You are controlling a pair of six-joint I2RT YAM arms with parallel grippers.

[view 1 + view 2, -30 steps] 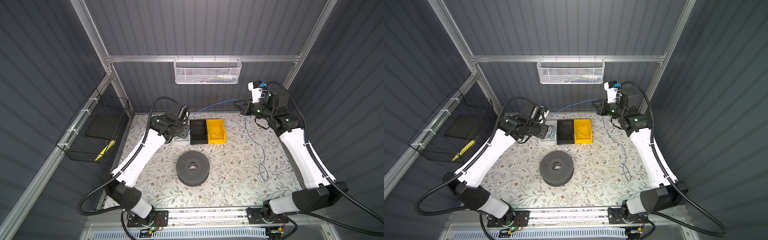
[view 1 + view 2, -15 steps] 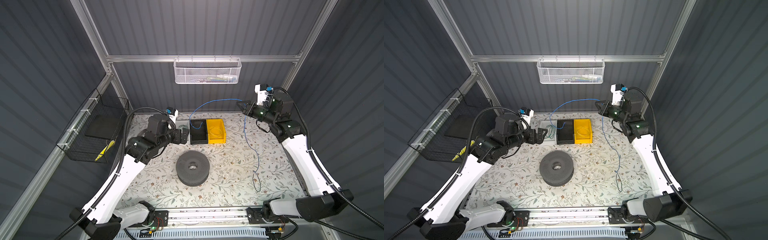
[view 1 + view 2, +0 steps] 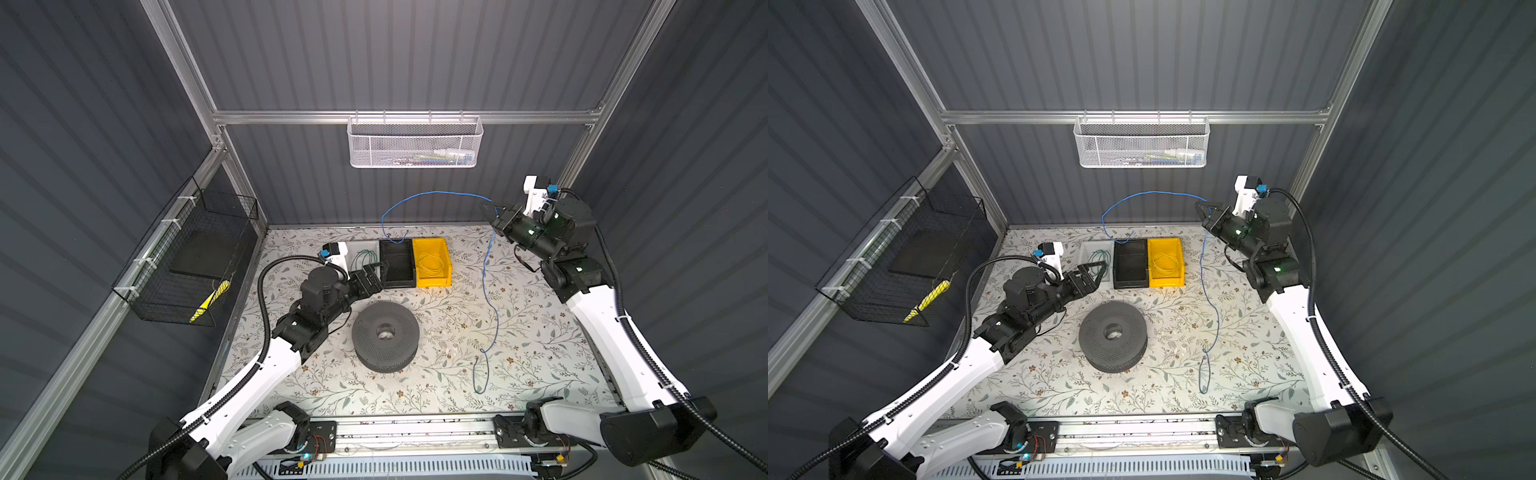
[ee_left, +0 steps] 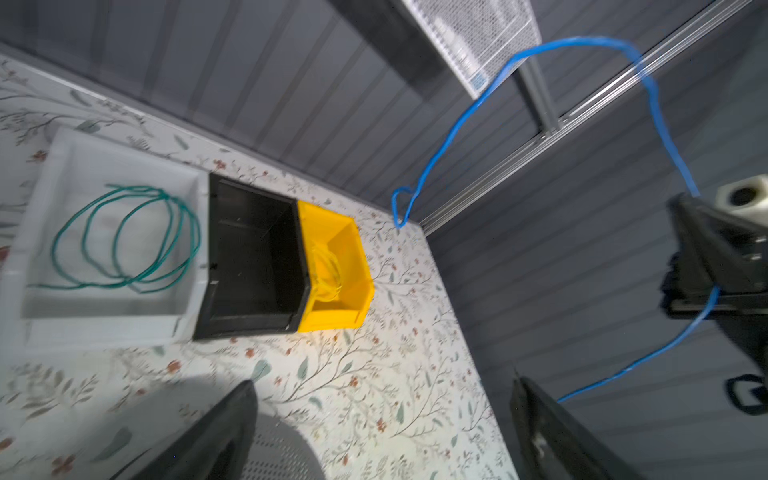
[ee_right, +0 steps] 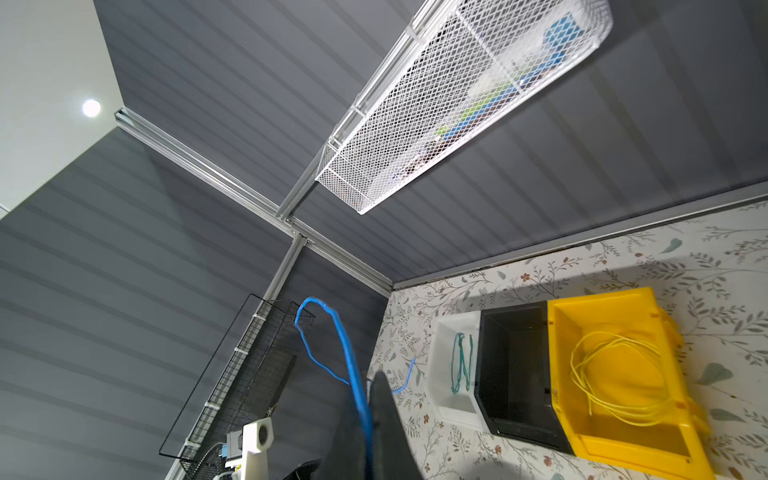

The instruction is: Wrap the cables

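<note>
A thin bright-blue cable (image 3: 432, 192) arcs through the air near the back wall in both top views. My right gripper (image 3: 491, 208) is shut on it, high at the back right. One end (image 3: 404, 239) dips to the black bin's back rim. The other part (image 3: 486, 274) hangs to the mat and ends in a small loop (image 3: 480, 376). In the right wrist view the cable (image 5: 345, 332) runs between the shut jaws of the right gripper (image 5: 368, 386). My left gripper (image 3: 376, 268) is open and holds nothing, well above the mat in front of the white bin. In the left wrist view the left gripper (image 4: 382, 380) shows floral mat between its fingers, with the cable (image 4: 457, 129) far off.
A white bin (image 3: 360, 243) holding a green wire coil, a black bin (image 3: 399, 266) and a yellow bin (image 3: 447, 266) with a yellow wire stand in a row at the back. A dark grey perforated spool (image 3: 384, 332) lies mid-mat. A white mesh basket (image 3: 413, 143) and a black wire basket (image 3: 191, 257) hang on the walls.
My left gripper opened, came off the blue cable and turned at about the same height. The freed end sprang into a high arc. The right gripper drew back slightly.
</note>
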